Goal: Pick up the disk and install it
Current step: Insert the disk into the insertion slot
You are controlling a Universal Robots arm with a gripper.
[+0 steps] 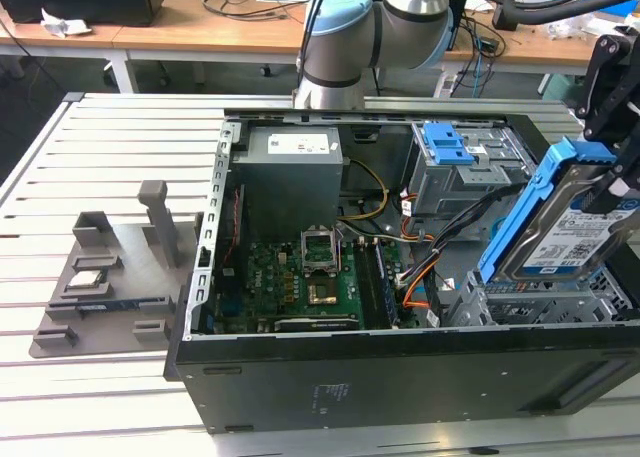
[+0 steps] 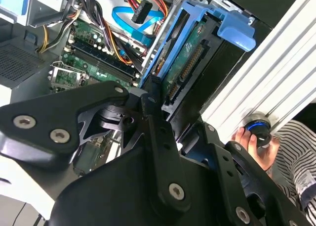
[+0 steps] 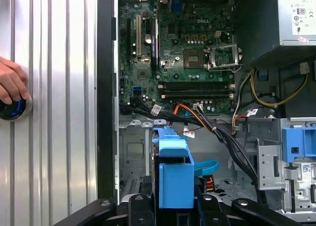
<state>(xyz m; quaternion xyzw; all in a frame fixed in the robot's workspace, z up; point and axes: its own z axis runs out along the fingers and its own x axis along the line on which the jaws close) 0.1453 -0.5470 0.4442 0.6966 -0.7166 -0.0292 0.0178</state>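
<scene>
The disk (image 1: 556, 235), already picked up, is gripped tilted by the closed pincer (image 1: 606, 192) over the computer case (image 1: 300, 382); installation apparently remains unfinished.

I'm looking down into the open case (image 3: 106, 87). The disk (image 3: 174, 179) is edge-on to me, blue bracket facing the camera. It's clamped in the gripper (image 3: 175, 208), black fingers against both sides. It hangs over the bare metal bay, near the case wall that borders the table (image 3: 59, 63). Past it I see a cable bundle (image 3: 217, 132), then the motherboard (image 3: 168, 53). PSU (image 3: 291, 18) sits in a far corner of the case. Blue latch (image 3: 296, 143) on a grey cage by the opposite wall. On the table, a hand (image 3: 10, 82) rests on a blue-lit button (image 3: 11, 110).
</scene>
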